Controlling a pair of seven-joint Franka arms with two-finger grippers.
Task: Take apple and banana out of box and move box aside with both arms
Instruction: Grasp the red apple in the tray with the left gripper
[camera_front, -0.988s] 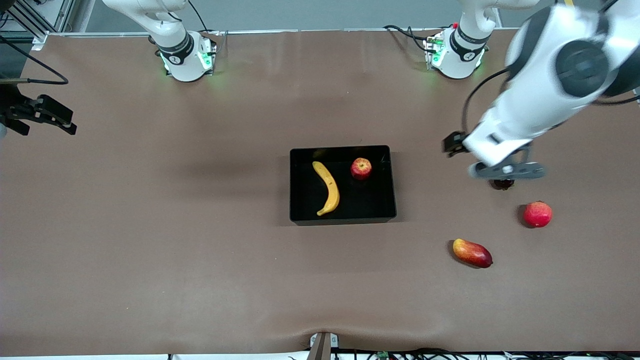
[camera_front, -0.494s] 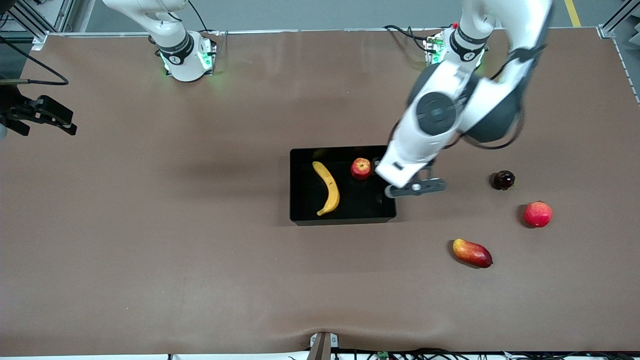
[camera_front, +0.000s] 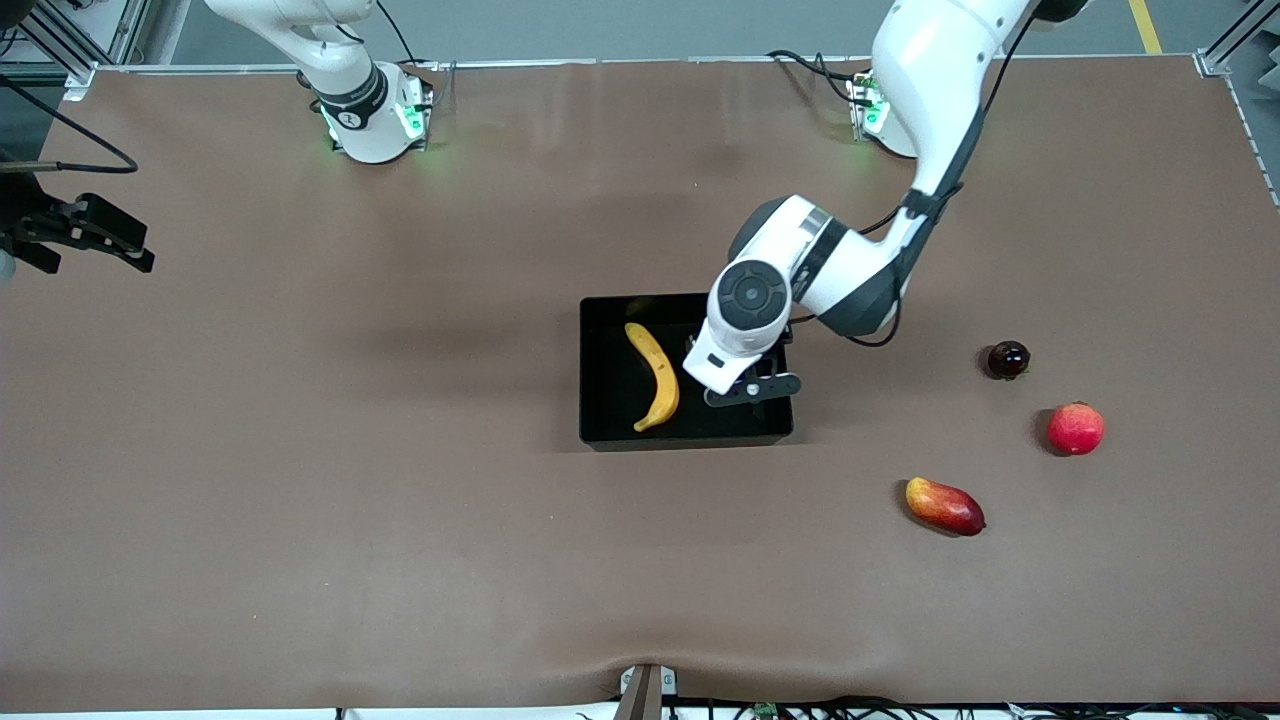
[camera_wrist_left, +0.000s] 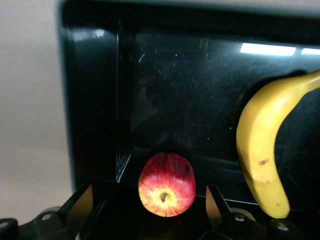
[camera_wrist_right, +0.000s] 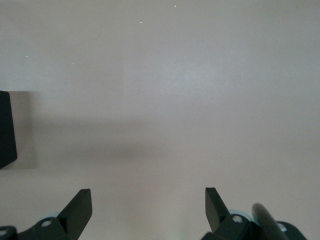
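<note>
Red apple sits in black box beside banana; left tool wide over it. Smooth, round, prob slippery — grip at widest girth. Right tool wide, waiting over bare bench.

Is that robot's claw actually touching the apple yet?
Apart. In the left wrist view the apple sits between the left gripper's open fingers, with dark box floor showing on either side.

Apple btwn spread fingers of left hand, in black box; banana beside
</note>
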